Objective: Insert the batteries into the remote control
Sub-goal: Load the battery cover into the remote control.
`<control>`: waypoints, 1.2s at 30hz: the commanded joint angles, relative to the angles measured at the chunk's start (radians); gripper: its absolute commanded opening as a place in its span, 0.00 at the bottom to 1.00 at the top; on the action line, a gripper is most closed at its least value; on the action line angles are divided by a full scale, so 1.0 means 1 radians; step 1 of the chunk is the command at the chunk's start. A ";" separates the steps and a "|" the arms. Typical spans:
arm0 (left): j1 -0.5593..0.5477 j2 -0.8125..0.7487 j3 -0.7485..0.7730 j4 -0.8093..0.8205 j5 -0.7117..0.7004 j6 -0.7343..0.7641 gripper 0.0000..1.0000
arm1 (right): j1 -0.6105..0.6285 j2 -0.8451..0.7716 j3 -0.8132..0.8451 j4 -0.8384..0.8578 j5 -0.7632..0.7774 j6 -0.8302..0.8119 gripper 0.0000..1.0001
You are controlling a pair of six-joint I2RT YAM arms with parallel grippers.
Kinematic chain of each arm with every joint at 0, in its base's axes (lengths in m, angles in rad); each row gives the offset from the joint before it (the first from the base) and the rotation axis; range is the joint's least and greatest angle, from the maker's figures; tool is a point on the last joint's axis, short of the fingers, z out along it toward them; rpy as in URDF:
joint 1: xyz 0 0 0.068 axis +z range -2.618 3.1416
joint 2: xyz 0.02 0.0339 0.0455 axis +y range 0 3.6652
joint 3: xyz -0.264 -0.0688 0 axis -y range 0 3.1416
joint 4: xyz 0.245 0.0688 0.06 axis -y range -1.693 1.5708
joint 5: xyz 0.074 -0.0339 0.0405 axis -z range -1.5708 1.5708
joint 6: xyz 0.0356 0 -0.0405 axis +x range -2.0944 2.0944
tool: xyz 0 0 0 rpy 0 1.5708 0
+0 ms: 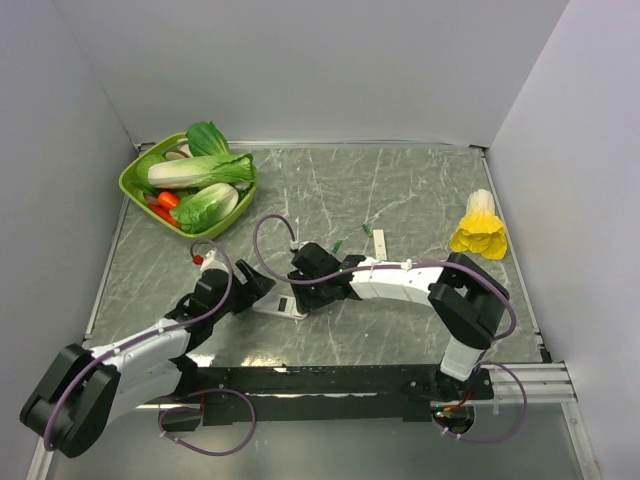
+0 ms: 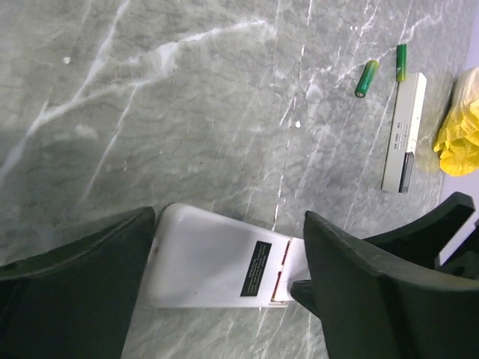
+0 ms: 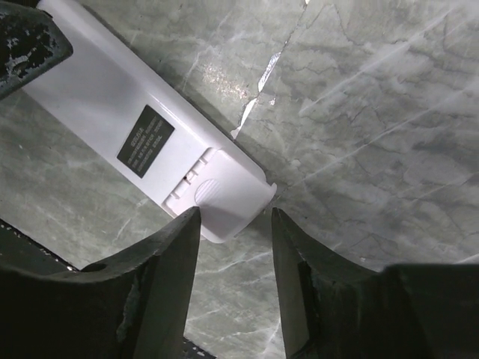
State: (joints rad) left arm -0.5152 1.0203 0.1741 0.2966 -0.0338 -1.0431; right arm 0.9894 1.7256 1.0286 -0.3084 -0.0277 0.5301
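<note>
The remote control (image 1: 281,304) lies on the marble table, plain white back up, between my two grippers. In the left wrist view the remote (image 2: 209,258) shows a black label and a thin red line at its cover seam. My left gripper (image 2: 228,224) is wide open; its left finger (image 2: 90,277) is at the remote's far end. My right gripper (image 3: 232,217) is open, its fingertips on either side of the ribbed cover end of the remote (image 3: 112,97); the left fingertip (image 3: 187,224) touches its edge. No orange-red batteries are in view.
Two tiny green pieces (image 2: 367,78) (image 2: 401,62) lie beside a narrow white-and-black bar (image 2: 404,131) beyond the remote. A yellow toy (image 1: 480,228) lies at the right. A green tray (image 1: 135,180) of vegetables stands at the back left. Walls close three sides.
</note>
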 commanded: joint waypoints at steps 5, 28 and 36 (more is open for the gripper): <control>-0.005 -0.094 0.007 -0.195 -0.077 0.014 0.92 | -0.029 -0.150 0.007 0.043 -0.070 -0.209 0.54; -0.005 -0.028 0.025 -0.203 -0.046 0.040 0.87 | -0.149 -0.021 -0.022 0.155 -0.413 -0.688 0.50; -0.019 -0.115 0.050 -0.373 -0.098 -0.070 0.88 | -0.150 -0.037 -0.018 0.149 -0.380 -0.706 0.50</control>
State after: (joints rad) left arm -0.5194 0.9447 0.2100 0.1184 -0.0975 -1.0443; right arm 0.8436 1.6928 0.9707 -0.1791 -0.4206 -0.1421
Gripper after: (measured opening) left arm 0.876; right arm 0.495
